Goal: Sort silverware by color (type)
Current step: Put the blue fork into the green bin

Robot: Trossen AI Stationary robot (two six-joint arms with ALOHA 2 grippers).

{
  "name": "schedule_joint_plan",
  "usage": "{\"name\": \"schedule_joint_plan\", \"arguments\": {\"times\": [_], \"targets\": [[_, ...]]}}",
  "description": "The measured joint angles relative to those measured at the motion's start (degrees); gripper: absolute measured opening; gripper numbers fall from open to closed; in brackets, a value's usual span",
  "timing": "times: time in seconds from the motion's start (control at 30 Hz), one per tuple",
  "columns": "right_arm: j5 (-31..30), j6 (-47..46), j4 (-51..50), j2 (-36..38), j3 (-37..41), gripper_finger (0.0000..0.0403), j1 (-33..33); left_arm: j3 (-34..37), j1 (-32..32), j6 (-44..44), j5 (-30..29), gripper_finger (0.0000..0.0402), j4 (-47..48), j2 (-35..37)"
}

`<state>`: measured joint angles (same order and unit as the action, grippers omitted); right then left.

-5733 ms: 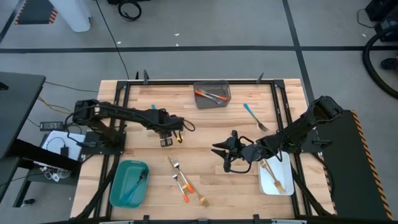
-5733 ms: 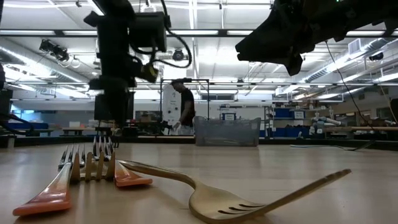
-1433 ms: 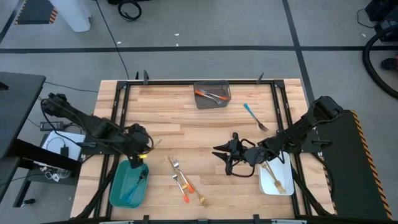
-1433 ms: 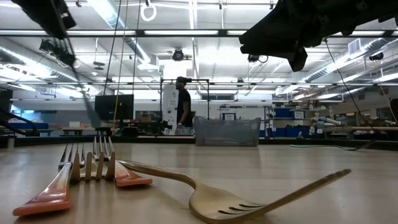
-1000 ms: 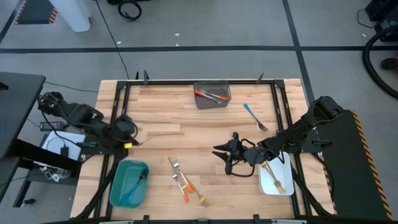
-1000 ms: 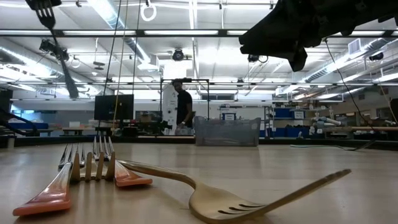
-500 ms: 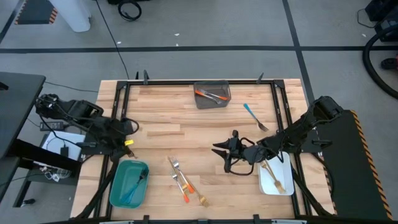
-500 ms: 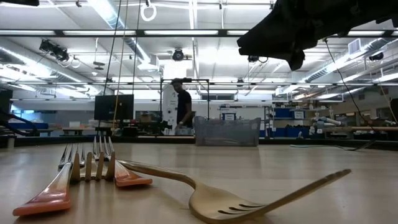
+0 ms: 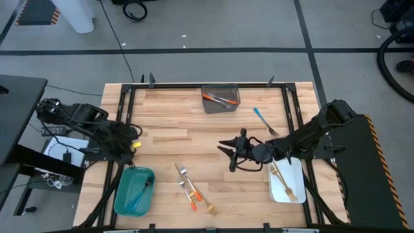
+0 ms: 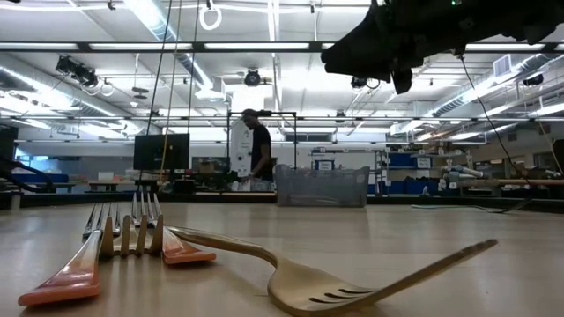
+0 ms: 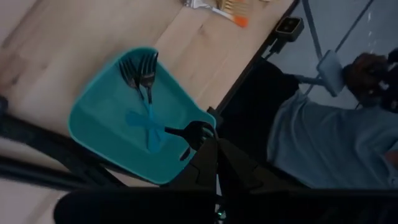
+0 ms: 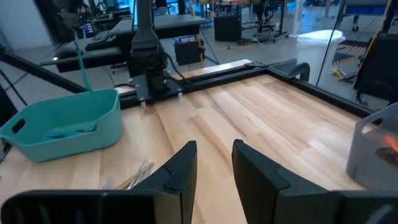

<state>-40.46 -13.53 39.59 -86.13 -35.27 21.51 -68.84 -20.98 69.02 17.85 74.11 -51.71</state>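
Note:
A blue-handled fork [image 9: 265, 122] of the silverware lies alone on the table at the far right. Near the front edge lies a cluster [image 9: 191, 189] of grey, orange-handled and gold forks; up close the low view shows the gold fork [image 10: 352, 280]. My right gripper [image 9: 228, 157] hovers open above mid-table, pointing toward the table's left, its fingers [image 12: 186, 163] with nothing between them. My left gripper [image 9: 132, 144] is shut and drawn back at the left edge, looking down on the teal bin [image 11: 93, 118], where blue-handled forks [image 11: 149, 121] lie.
The teal bin [image 9: 119, 194] stands at the near left. A grey bin [image 9: 203, 100] with orange-handled pieces is at the far middle. A white bin [image 9: 272, 194] with gold pieces sits at the near right, under my right arm. A person stands in the room beyond the table [image 10: 257, 150].
My left gripper has drawn back and up from over the left-middle of the table to the table's left edge, and its wrist has rolled there. My right gripper has swung a little toward the far edge and the left, staying open and clear of the table.

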Motion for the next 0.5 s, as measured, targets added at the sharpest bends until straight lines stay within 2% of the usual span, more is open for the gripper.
{"name": "schedule_joint_plan", "arguments": {"times": [0.23, 0.5], "targets": [[0.06, 1.76, 2.37, 0.00, 0.00, 0.0109, -1.49, 0.00, -1.59, 5.64, 3.92, 0.0011, -0.21, -4.60], [2.45, 1.02, 6.07, 0.00, 0.00, 0.0109, -1.89, 0.00, -3.13, 11.03, 3.70, 0.0011, -2.94, -12.55]]}}
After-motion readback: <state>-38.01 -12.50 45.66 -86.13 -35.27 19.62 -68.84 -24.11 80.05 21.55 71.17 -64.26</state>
